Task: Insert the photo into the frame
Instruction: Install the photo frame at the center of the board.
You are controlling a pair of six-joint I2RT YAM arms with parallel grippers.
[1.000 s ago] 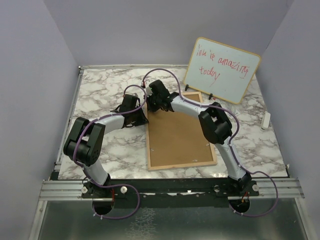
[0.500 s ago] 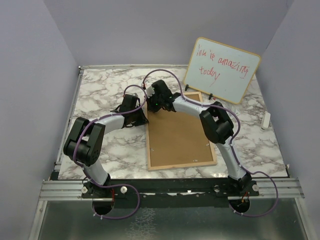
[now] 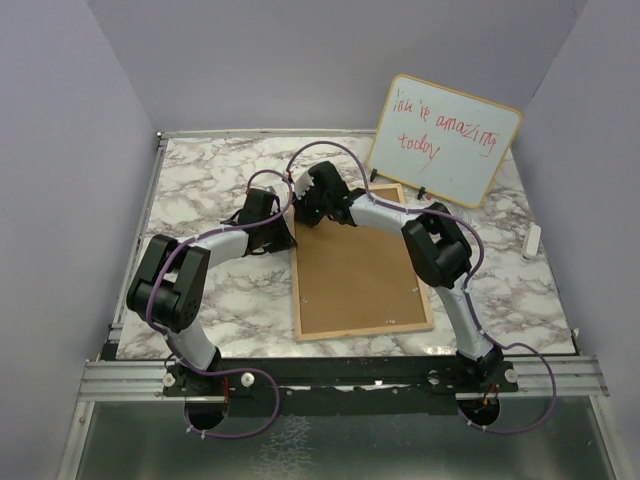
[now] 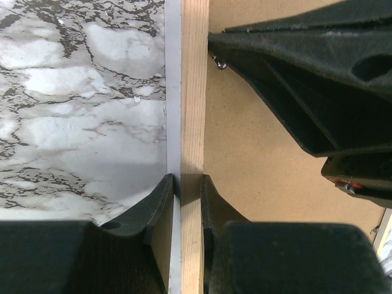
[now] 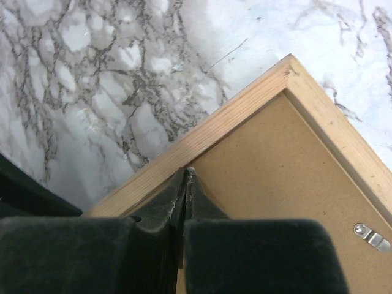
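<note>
The frame (image 3: 365, 329) lies face down on the marble table, a brown backing board (image 3: 355, 270) filling it. My left gripper (image 3: 287, 237) is shut on the frame's left light-wood rail (image 4: 195, 92), one finger on each side of it (image 4: 187, 179). My right gripper (image 3: 305, 212) is shut, its tips (image 5: 188, 173) resting where the backing board (image 5: 275, 171) meets the rail (image 5: 220, 125) near the far left corner. A small metal bit shows at those tips. The photo is hidden.
A wood-rimmed whiteboard (image 3: 445, 137) with red writing stands propped at the back right, close to the frame's far corner. A small white object (image 3: 532, 240) lies at the table's right edge. A metal turn clip (image 5: 372, 236) sits on the backing board.
My right gripper has closed and shifted slightly to the right. The left gripper and the frame have stayed put.
</note>
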